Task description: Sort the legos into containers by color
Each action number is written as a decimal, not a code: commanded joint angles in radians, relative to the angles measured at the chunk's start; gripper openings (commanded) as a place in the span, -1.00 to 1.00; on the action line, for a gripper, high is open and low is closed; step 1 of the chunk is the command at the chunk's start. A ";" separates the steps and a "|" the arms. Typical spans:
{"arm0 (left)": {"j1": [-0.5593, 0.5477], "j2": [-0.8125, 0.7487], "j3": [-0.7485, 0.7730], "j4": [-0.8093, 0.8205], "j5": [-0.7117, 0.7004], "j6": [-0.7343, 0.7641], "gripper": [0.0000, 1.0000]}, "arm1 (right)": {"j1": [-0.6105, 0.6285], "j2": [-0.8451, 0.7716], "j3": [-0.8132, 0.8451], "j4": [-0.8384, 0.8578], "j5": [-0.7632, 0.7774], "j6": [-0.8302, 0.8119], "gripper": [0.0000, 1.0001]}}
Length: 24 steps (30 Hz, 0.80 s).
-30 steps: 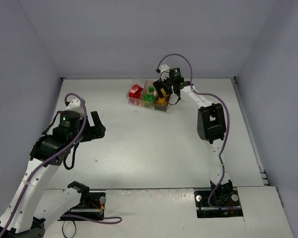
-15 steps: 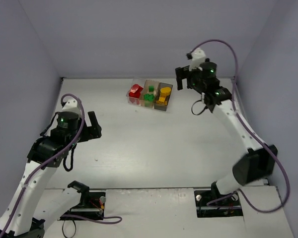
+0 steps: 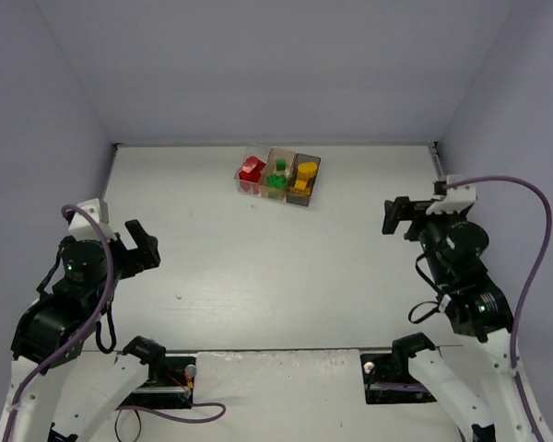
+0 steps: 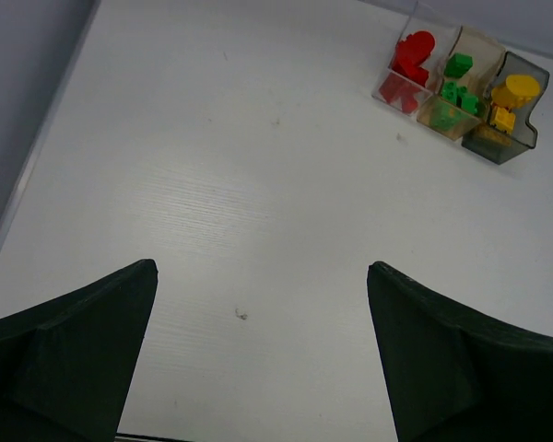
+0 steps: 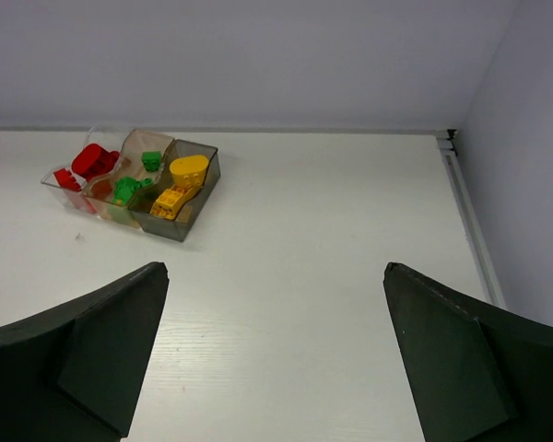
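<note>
Three see-through boxes stand in a row at the far middle of the table. The clear box (image 3: 243, 177) holds red legos (image 3: 252, 168). The orange-tinted box (image 3: 271, 191) holds green legos (image 3: 277, 180). The dark grey box (image 3: 311, 175) holds yellow legos (image 3: 303, 178). The same row shows in the left wrist view, with red legos (image 4: 411, 55), green legos (image 4: 457, 88) and yellow legos (image 4: 512, 94), and in the right wrist view around the grey box (image 5: 172, 227). My left gripper (image 3: 147, 250) (image 4: 261, 267) is open and empty at the near left. My right gripper (image 3: 396, 216) (image 5: 276, 267) is open and empty at the right, far from the boxes.
The white table (image 3: 276, 258) is walled by grey panels at the left, back and right. A metal rail (image 5: 465, 216) runs along the right edge. Both arm bases and purple cables sit at the near edge.
My right arm has drawn back from above the dark grey box to the near right. My left arm has drawn back toward the near left. The boxes have not moved.
</note>
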 commanded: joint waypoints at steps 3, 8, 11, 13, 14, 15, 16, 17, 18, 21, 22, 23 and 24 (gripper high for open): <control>0.004 -0.021 0.005 -0.005 -0.129 0.036 0.80 | -0.001 -0.109 -0.013 -0.024 0.083 0.014 1.00; 0.004 -0.044 0.008 -0.040 -0.136 0.018 0.80 | 0.000 -0.145 -0.030 -0.081 0.028 0.040 1.00; 0.004 -0.046 0.011 -0.051 -0.132 0.005 0.80 | -0.001 -0.160 -0.041 -0.093 0.005 0.054 1.00; 0.004 -0.041 0.011 -0.059 -0.130 0.002 0.80 | -0.001 -0.174 -0.047 -0.096 -0.013 0.053 1.00; 0.005 -0.041 0.012 -0.060 -0.129 -0.001 0.80 | 0.000 -0.178 -0.050 -0.096 -0.018 0.046 1.00; 0.004 -0.040 0.016 -0.066 -0.129 -0.005 0.80 | 0.000 -0.183 -0.050 -0.098 -0.006 0.045 1.00; 0.005 -0.037 0.017 -0.068 -0.123 -0.010 0.80 | 0.000 -0.183 -0.048 -0.098 0.002 0.048 1.00; 0.005 -0.037 0.017 -0.069 -0.120 -0.011 0.80 | -0.001 -0.185 -0.047 -0.098 0.008 0.049 1.00; 0.004 -0.037 0.016 -0.071 -0.117 -0.013 0.80 | 0.000 -0.186 -0.044 -0.099 0.008 0.045 1.00; 0.004 -0.031 0.012 -0.073 -0.103 -0.022 0.80 | 0.000 -0.194 -0.038 -0.101 0.008 0.048 1.00; 0.004 -0.029 0.012 -0.074 -0.103 -0.024 0.80 | 0.000 -0.194 -0.038 -0.102 0.008 0.045 1.00; 0.004 -0.026 0.011 -0.074 -0.097 -0.022 0.80 | 0.000 -0.197 -0.039 -0.102 0.005 0.040 1.00; 0.004 -0.023 0.011 -0.074 -0.094 -0.024 0.80 | 0.000 -0.198 -0.039 -0.102 0.004 0.040 1.00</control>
